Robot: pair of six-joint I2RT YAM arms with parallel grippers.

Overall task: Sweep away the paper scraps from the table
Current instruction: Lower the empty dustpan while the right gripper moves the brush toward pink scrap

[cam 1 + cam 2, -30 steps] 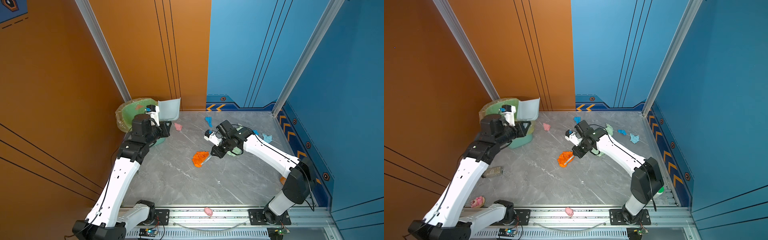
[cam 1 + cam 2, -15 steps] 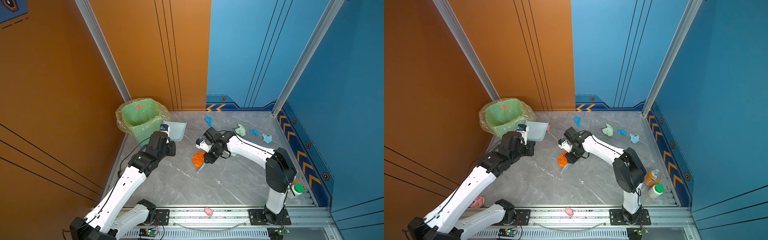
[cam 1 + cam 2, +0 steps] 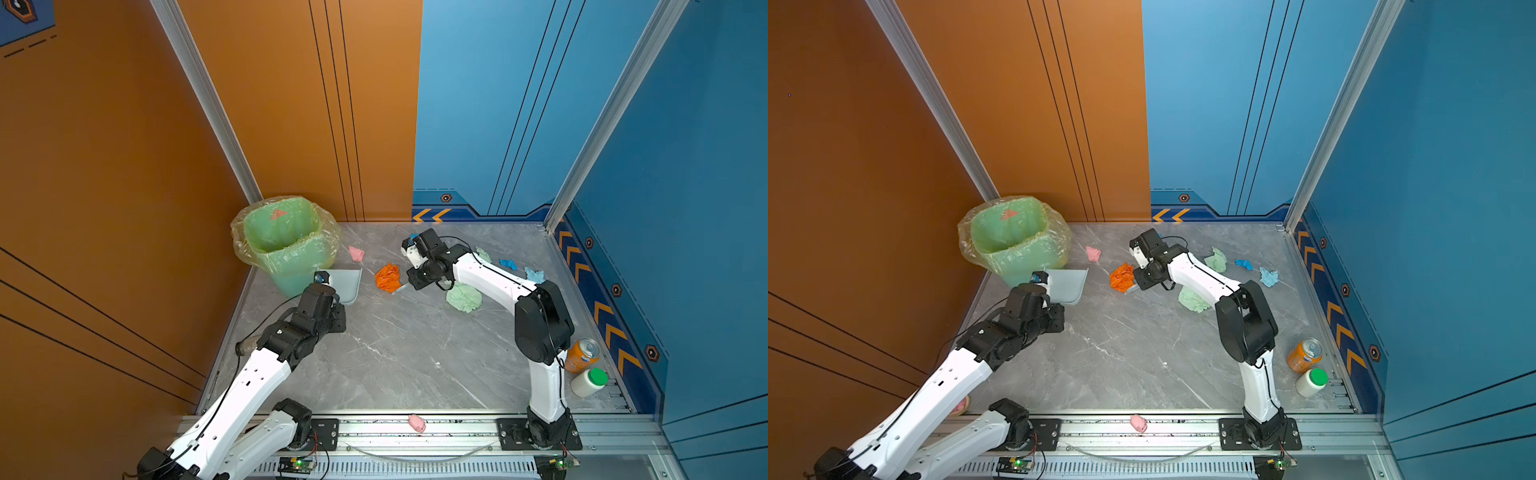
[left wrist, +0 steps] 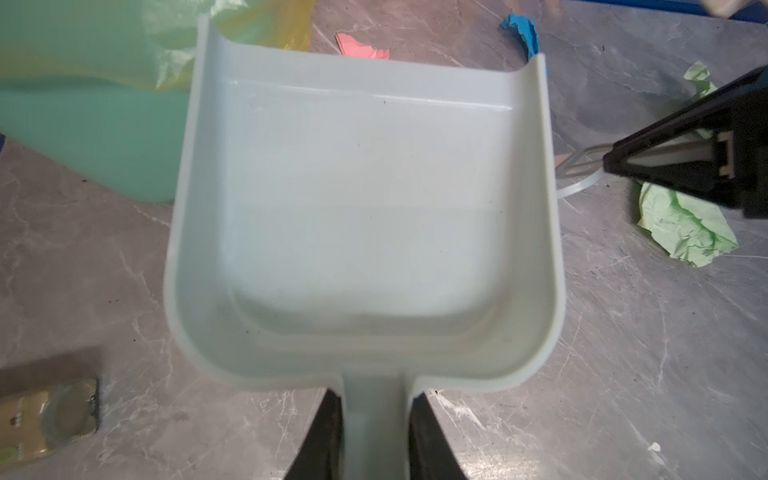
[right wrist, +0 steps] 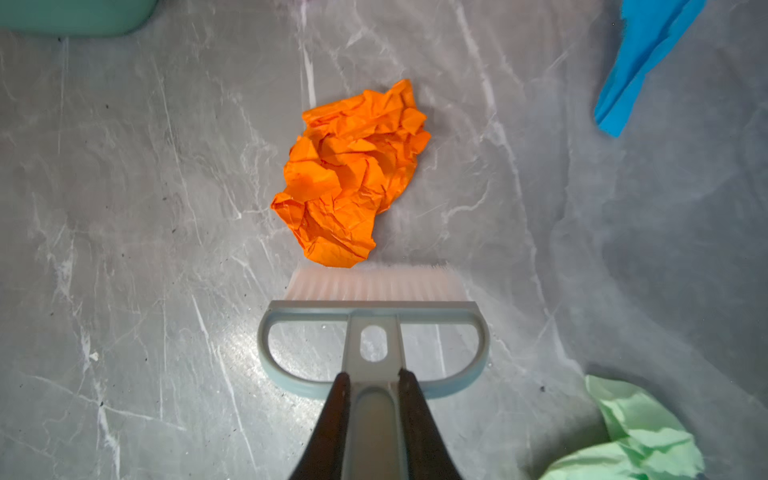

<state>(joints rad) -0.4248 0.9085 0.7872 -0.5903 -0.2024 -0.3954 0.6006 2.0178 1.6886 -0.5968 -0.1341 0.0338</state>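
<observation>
Orange scrap (image 5: 353, 174) sits right at the bristle tips of your brush (image 5: 374, 328), mid-table. Your right gripper (image 5: 372, 382) is clamped on the brush handle. Over on the left, your left gripper (image 4: 376, 403) is closed on the dustpan (image 4: 365, 216) handle, with the pan just beside the green bin (image 3: 286, 249). More scraps dot the table (image 3: 395, 353): a pale green scrap (image 3: 463, 297) under your right arm, a pink scrap (image 3: 356, 252) by the bin and blue scraps (image 3: 508, 263) far right.

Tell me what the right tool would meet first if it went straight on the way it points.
The orange scrap: the right tool holds the brush, whose bristles sit at its edge, apparently touching. The dustpan lies beyond, roughly in line.
</observation>
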